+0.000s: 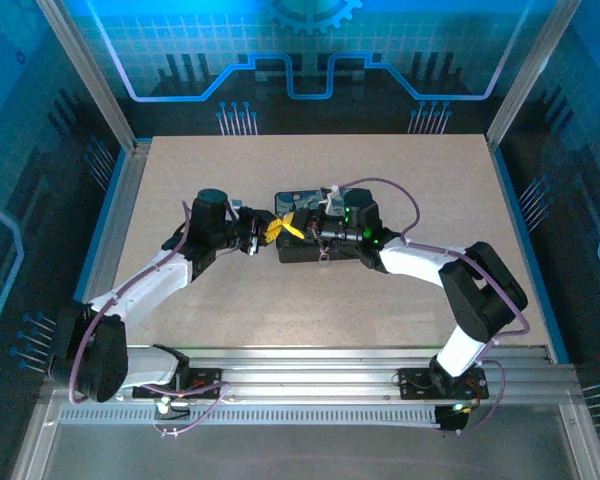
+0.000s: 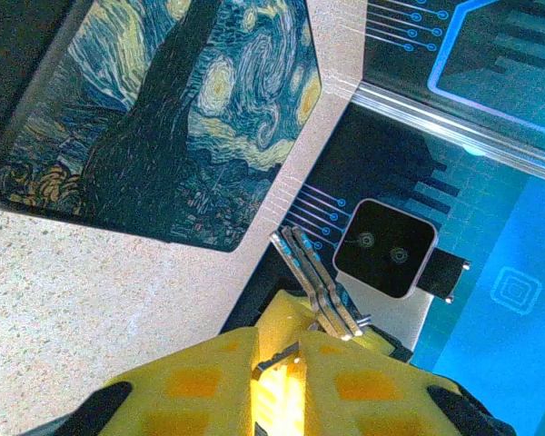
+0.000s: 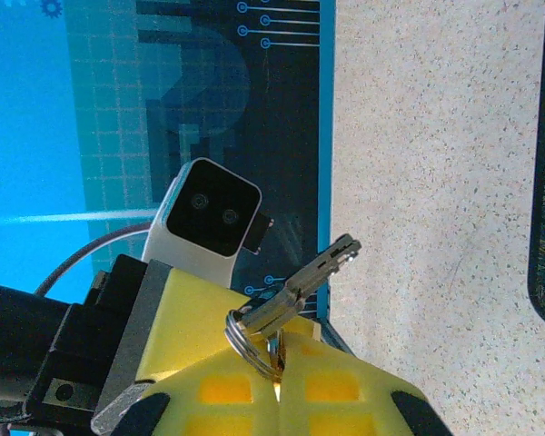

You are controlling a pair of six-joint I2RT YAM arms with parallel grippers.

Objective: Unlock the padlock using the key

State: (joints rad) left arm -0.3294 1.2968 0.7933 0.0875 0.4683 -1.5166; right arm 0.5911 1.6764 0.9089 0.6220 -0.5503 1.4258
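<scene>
From above, the left arm [image 1: 145, 280] reaches from its base up and rightward across the table [image 1: 280, 310], elbow raised. Its wrist is levelled toward the middle, so the left gripper [image 1: 278, 230] points right at the near-left corner of the box [image 1: 292, 203]. The right arm [image 1: 460, 290] folds back from its base, and its white forearm runs leftward. That puts the right gripper [image 1: 318, 234] over the box's near side, pointing left, tip to tip with the other. The key is too small to make out from this height. The left wrist view supplies it: the key [image 2: 313, 282] stands as a stack of thin blades seen edge-on, rising from beyond the tips of slightly parted yellow pads [image 2: 200, 381]. The pads are still closing and do not yet grip it. The box's swirling blue-and-yellow painted lid lies flat on the table above left, well clear of the blades, and the other arm's camera [image 2: 386, 250] faces back just beyond. The right wrist view turns the key side-on. One notched blade slants up and right, and its ring is caught in the seam of that gripper's yellow pads [image 3: 345, 391], which are clamped on it. A sliver of the box's edge shows at the far right, apart from the key. Only the right gripper grasps the key in the air between them, just off the box's corner.
</scene>
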